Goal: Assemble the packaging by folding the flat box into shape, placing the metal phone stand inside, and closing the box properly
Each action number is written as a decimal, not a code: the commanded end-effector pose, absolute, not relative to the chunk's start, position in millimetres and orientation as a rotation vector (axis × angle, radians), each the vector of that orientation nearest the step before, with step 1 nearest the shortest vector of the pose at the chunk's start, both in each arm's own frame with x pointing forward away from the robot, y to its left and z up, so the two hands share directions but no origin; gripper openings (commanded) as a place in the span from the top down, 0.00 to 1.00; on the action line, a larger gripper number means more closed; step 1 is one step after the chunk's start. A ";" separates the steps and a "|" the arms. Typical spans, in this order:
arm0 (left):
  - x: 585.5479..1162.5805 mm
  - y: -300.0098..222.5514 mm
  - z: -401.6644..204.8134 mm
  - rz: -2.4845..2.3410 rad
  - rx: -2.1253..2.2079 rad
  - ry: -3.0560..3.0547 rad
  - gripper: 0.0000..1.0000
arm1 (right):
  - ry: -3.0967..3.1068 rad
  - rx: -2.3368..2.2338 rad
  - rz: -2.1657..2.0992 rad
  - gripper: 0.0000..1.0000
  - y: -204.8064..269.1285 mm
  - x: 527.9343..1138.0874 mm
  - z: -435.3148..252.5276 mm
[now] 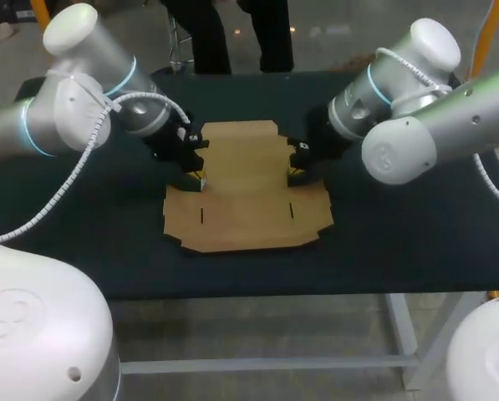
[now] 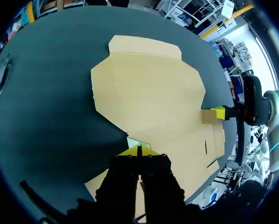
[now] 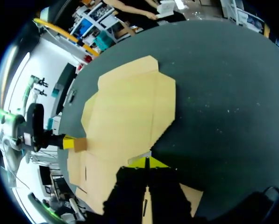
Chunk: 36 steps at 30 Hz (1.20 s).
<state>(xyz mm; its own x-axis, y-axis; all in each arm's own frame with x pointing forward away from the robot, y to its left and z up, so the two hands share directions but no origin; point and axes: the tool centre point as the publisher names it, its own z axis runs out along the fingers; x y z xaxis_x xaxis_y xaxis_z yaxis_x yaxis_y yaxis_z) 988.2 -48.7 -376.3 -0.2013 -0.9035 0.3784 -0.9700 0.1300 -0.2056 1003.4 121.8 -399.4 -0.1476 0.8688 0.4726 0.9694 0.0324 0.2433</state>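
Note:
The flat brown cardboard box (image 1: 245, 196) lies unfolded in the middle of the dark table. My left gripper (image 1: 199, 177) is at the notch on the box's left side, its yellow tips pressed together on a small side flap (image 3: 80, 144) that stands raised. My right gripper (image 1: 297, 175) is at the matching notch on the right side, shut on the opposite small flap (image 2: 208, 116). In the left wrist view my left gripper (image 2: 138, 150) meets the box (image 2: 148, 93) at its edge. The right wrist view shows my right gripper (image 3: 146, 162) likewise against the box (image 3: 125, 107).
A small dark oblong object (image 2: 1, 74) lies near the table's edge beyond the box's left side; I cannot tell what it is. The dark table (image 1: 399, 234) stretches bare to the right and in front of the box.

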 end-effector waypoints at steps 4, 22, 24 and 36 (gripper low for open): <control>981.8 -36.0 -368.2 0.595 1.891 -2.199 1.00 | -2.008 -1.795 -0.777 1.00 99.2 1006.4 -398.4; 933.5 -10.4 -329.6 0.653 1.977 -2.117 1.00 | -1.958 -1.762 -0.820 1.00 54.4 975.9 -370.3; 926.6 -10.1 -325.8 0.655 1.990 -2.112 1.00 | -1.956 -1.761 -0.825 1.00 49.7 970.1 -366.5; 881.5 -8.6 -308.2 0.650 1.990 -2.058 1.00 | -1.945 -1.771 -0.821 1.00 30.7 926.1 -351.4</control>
<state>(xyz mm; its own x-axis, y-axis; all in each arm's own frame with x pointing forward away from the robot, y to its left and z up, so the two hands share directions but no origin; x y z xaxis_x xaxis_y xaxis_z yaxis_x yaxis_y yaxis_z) 895.4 -14.1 -315.5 -0.0686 -0.8949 0.4410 -0.9879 -0.0006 -0.1549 940.3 38.9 -358.6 -0.1271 0.7687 0.6269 0.9876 0.0396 0.1517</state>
